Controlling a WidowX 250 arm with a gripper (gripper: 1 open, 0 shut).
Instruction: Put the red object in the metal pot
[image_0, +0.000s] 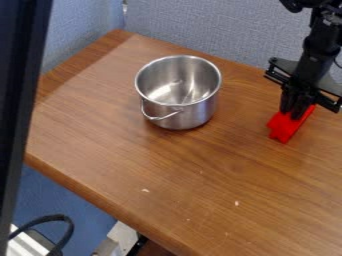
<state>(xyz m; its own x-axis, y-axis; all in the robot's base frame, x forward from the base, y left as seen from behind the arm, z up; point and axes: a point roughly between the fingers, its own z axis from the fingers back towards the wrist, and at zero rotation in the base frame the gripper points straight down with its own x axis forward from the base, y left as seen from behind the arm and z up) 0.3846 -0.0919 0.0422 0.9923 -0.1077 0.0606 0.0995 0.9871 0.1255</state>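
Observation:
The red object (285, 127) is a bright red elongated block at the right side of the wooden table (120, 150), tilted with its upper end between the fingers of my gripper (297, 106). The black gripper comes down from above and is shut on that upper end. The block's lower end is at or just above the table top; I cannot tell which. The metal pot (179, 91), shiny, round and empty, stands upright to the left of the gripper with its thin wire handle hanging at the front. A clear gap separates pot and block.
A blue wall panel (174, 25) rises behind the table. A dark vertical post (20, 100) blocks the left of the view. Black cables (40, 235) lie on the floor below the table's front edge.

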